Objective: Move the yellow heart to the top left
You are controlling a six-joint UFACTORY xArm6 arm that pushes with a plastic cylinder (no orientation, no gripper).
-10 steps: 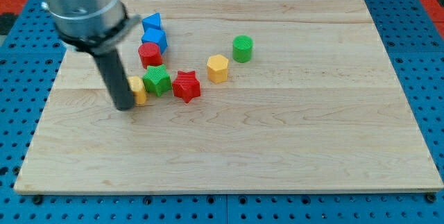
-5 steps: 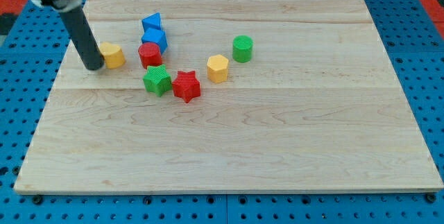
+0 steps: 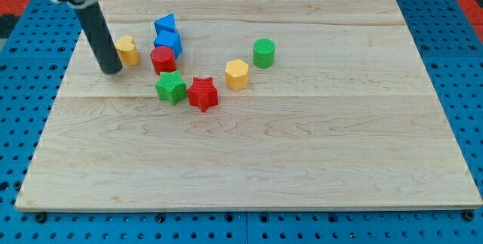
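The yellow heart (image 3: 127, 49) lies on the wooden board (image 3: 302, 146) in the upper left area, just left of the red cylinder (image 3: 163, 60). My dark rod comes down from the view's top left and my tip (image 3: 110, 70) rests on the board just below and left of the heart, close against its lower left side.
Two blue blocks (image 3: 166, 25) (image 3: 169, 42) stand right of the heart. A green star (image 3: 171, 88) and a red star (image 3: 202, 94) lie below the red cylinder. A yellow hexagon (image 3: 237, 74) and a green cylinder (image 3: 263, 52) sit further right.
The yellow heart has gone from beside the green star up and left, to left of the red cylinder. My tip moved up and left with it, then slightly right.
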